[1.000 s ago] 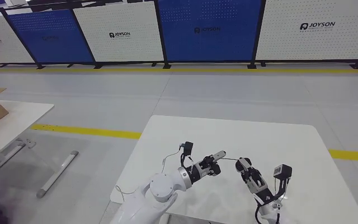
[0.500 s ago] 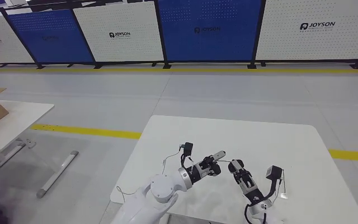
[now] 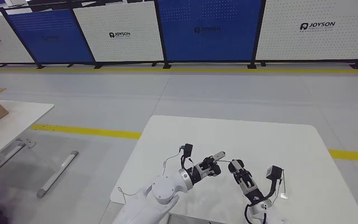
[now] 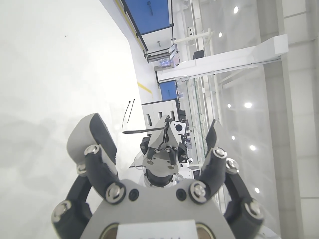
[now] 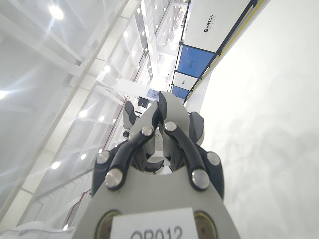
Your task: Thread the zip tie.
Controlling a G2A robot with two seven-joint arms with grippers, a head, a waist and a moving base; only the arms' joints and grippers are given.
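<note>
Left arm's jaws are standing wide apart, and the right arm's jaws are pinching one black zip tie near its end. In the top view, two arms are hanging well above the near part of the white bench [image 3: 279, 140], the left arm [image 3: 168, 187] and the right arm [image 3: 254, 196] pointing their tips at each other. The held zip tie [image 3: 227, 162] is showing as a thin dark line in the small gap between them. The left wrist view is making plain what the top view leaves too small to tell. From between the left arm's jaws it is looking straight at the right arm's jaws, which are closed tight on the held zip tie [image 4: 139, 132]. The strap is sticking out sideways from their tip, off the bench [image 4: 49, 50], with its free end in the air. Two loose zip ties [image 4: 128, 114] are lying side by side on the bench beyond, well apart from the held one, making three zip ties in all. The right wrist view is looking along the right arm's jaws, pressed together at the tip, though the strap cannot be made out there. Beyond them, the left arm's two fingers [image 5: 129, 115] are spreading to either side, beside the bench [image 5: 261, 100].
</note>
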